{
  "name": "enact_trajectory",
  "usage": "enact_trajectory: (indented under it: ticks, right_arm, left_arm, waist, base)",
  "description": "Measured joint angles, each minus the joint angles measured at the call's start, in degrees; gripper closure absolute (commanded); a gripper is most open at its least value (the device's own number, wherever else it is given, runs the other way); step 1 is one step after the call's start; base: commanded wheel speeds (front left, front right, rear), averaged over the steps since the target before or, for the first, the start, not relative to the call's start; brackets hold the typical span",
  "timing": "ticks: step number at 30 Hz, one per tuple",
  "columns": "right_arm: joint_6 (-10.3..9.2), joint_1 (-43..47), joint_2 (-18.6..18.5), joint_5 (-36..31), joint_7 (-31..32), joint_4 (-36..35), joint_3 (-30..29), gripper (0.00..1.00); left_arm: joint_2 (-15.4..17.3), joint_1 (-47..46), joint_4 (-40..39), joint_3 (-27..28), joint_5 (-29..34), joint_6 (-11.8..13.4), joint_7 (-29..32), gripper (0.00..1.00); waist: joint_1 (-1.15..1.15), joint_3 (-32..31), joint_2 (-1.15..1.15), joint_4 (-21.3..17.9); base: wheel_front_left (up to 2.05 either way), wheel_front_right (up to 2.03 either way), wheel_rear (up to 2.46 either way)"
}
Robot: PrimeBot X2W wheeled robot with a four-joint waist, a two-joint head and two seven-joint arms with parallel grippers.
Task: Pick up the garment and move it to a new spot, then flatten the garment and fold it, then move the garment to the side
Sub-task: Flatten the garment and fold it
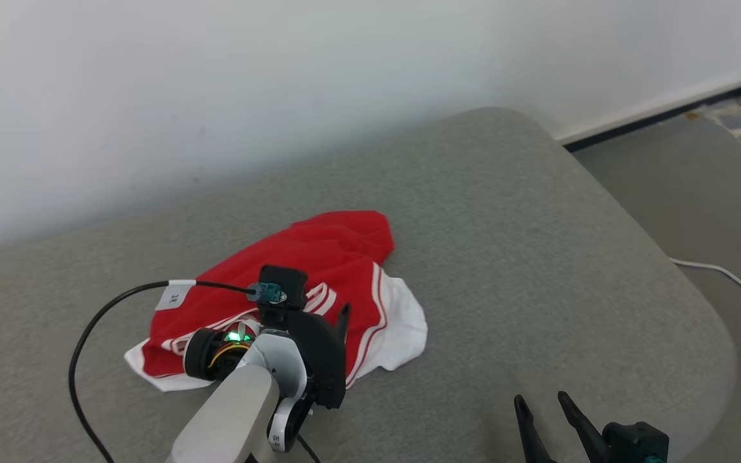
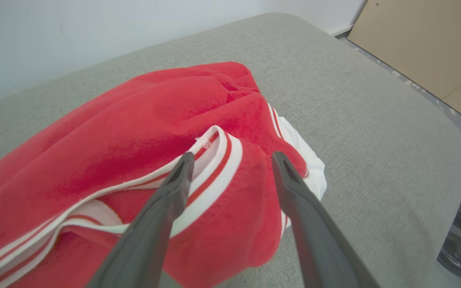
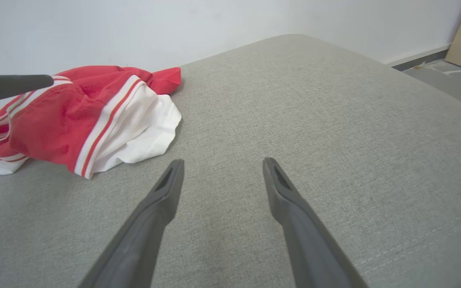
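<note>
Our red garment (image 1: 329, 247), crumpled in a loose heap

We see soft red cloth with white stripes, a ribbed striped band and a white panel, bunched and unfolded. It lies just beneath and ahead of our left gripper (image 2: 232, 158), the striped band between its spread fingers, and well apart to the left of our right gripper (image 3: 220, 162).

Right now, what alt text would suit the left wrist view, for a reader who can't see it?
The open left pincer aims its two dark fingers at a crumpled red fleece garment with white-and-red striped trim, lying on a grey fabric cushion. A white wall is behind, a tan board at upper right.
</note>
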Motion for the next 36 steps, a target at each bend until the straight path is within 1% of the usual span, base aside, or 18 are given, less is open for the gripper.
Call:
enact_trajectory:
  ticks: [3,6,7,8,9,11,14,15,17,20,22,24,26,30,33,36]
  right_arm:
    - [0.00,-0.5,0.0,0.1,-0.7,0.7,0.1,0.00]
    - [0.00,-0.6,0.0,0.5,-1.4,1.5,0.0,0.00]
    - [0.00,-0.6,0.0,0.5,-1.7,1.7,0.0,0.00]
    - [0.00,-0.7,0.0,0.6,-1.8,1.9,0.0,0.00]
    - [0.00,-0.7,0.0,0.6,-1.8,1.9,0.0,0.00]
    - [0.00,-0.9,0.0,0.6,-1.8,2.0,0.1,0.00]
    - [0.00,-1.2,0.0,0.6,-1.9,2.7,0.2,0.00]
    - [0.00,-1.2,0.0,0.6,-1.9,2.7,0.2,0.00]
    - [0.00,-1.4,0.0,0.6,-1.9,2.7,0.2,0.00]
    - [0.00,-1.3,0.1,0.5,-1.8,2.5,0.1,0.00]
    - [0.00,-1.2,0.0,0.5,-1.8,2.4,-0.3,0.00]
    - [0.00,-0.7,0.0,0.2,-1.7,2.3,-1.0,0.00]
    - [0.00,0.1,0.0,0.1,-1.2,1.6,-1.4,0.00]
    - [0.00,0.9,0.0,-0.1,-0.4,0.0,-2.0,0.00]
    - [0.00,1.0,0.0,-0.1,0.3,-0.8,-1.7,0.00]
    - [0.00,1.1,0.0,-0.1,0.7,-1.5,-1.5,0.00]
  left_arm:
    - [0.3,-0.1,0.4,-0.5,0.1,1.8,3.0,0.00]
    - [1.0,-0.4,0.6,-0.6,0.6,3.5,3.9,0.00]
    - [1.1,-0.5,0.6,-0.5,0.7,4.0,4.1,0.14]
    - [1.3,-0.5,0.4,-0.5,0.7,4.0,4.1,0.52]
    - [1.5,-0.5,0.3,-0.5,0.7,4.4,4.2,1.00]
    - [1.7,-0.3,-0.1,-0.6,0.7,4.4,4.1,1.00]
    - [2.0,0.1,-1.9,-0.7,0.8,3.8,1.3,1.00]
    - [2.0,0.1,-1.9,-0.7,0.8,3.8,1.3,1.00]
    - [2.0,0.1,-3.6,-0.2,0.7,3.4,-1.7,1.00]
    - [2.4,0.4,-6.8,2.0,0.1,4.1,-6.1,1.00]
    - [3.3,1.2,-9.6,3.7,-0.3,5.1,-8.5,1.00]
    - [4.7,3.2,-13.0,5.8,-1.3,6.4,-10.3,1.00]
    - [7.2,6.1,-16.6,8.0,-2.0,8.0,-11.3,1.00]
    - [11.9,12.9,-22.7,12.1,-3.5,10.7,-11.0,1.00]
    - [14.3,17.8,-25.0,14.2,-4.9,12.0,-10.1,1.00]
    - [15.7,22.3,-25.5,15.9,-6.3,12.6,-9.8,1.00]
  waist:
    - [0.00,0.5,0.00,-2.5]
    - [0.00,1.1,0.00,-4.3]
    - [0.00,1.3,0.00,-4.7]
    - [0.00,1.5,0.00,-5.1]
    - [0.00,1.7,0.00,-5.3]
    - [0.00,1.8,0.00,-5.5]
    - [0.00,1.8,0.00,-5.0]
    - [0.00,1.8,0.00,-5.0]
    - [0.01,1.6,0.00,-4.2]
    - [0.00,1.3,0.00,-2.7]
    - [0.00,1.1,0.00,-1.7]
    - [0.00,1.0,0.00,-0.4]
    - [0.00,0.8,0.00,0.9]
    - [0.00,0.6,0.00,3.9]
    - [0.00,0.5,0.00,6.3]
    - [0.00,0.5,0.00,8.4]
  base:
    - [0.00,0.00,0.00]
    - [0.00,0.00,0.00]
    - [0.00,0.00,0.00]
    - [0.00,0.00,0.00]
    - [0.00,0.00,0.00]
    - [0.00,0.00,0.00]
    - [0.00,0.00,0.00]
    - [0.00,0.00,0.00]
    - [0.00,0.00,0.00]
    - [0.00,0.00,0.00]
    - [0.00,0.00,0.00]
    - [0.00,0.00,0.00]
    - [0.00,0.00,0.00]
    - [0.00,0.00,0.00]
    - [0.00,0.00,0.00]
    - [0.00,0.00,0.00]
